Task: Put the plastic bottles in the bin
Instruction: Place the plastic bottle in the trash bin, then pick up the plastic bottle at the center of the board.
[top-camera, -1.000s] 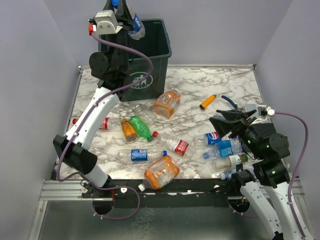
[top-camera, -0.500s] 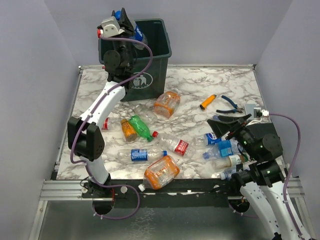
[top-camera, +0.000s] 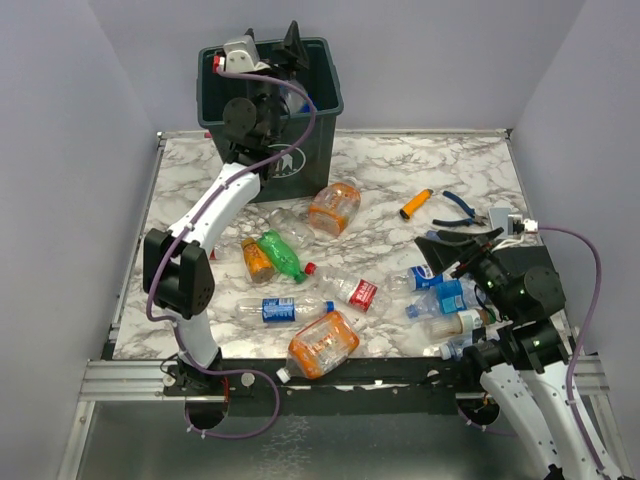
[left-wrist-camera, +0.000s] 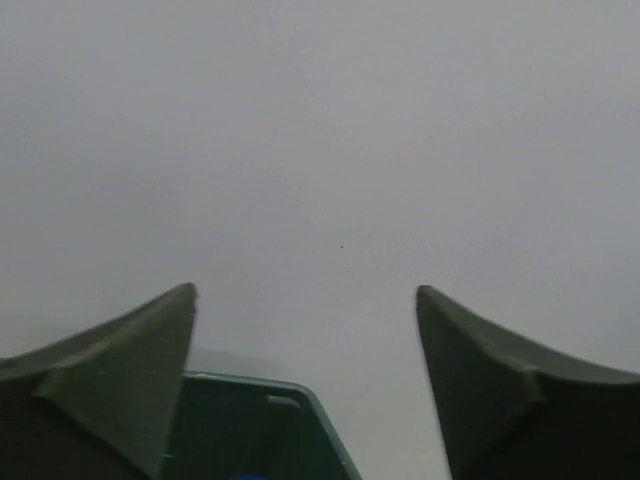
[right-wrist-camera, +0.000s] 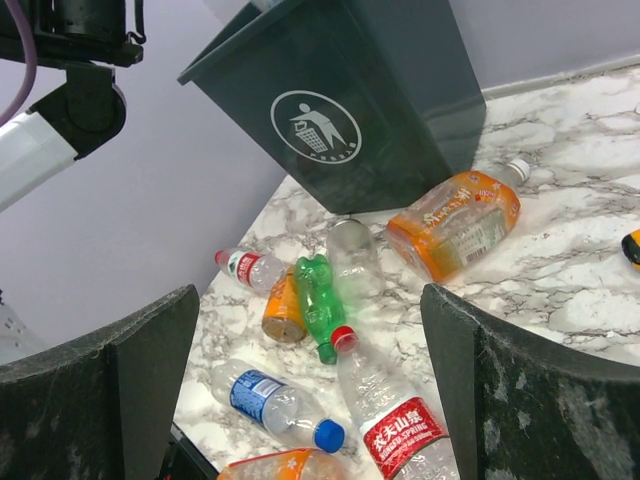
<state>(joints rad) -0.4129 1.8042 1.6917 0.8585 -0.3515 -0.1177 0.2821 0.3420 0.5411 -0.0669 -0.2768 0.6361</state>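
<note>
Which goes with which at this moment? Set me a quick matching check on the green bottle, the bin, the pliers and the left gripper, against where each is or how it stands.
Things:
1. green bottle
2. bin
3. pliers
4. left gripper

Places or states:
A. far right of the table, beside the orange cylinder
B. open, up at the bin's top
C. upright at the far left of the table
D. lying on its side next to a small orange bottle

Pairs: 1-D, 2-C, 3-A, 4-B.
</note>
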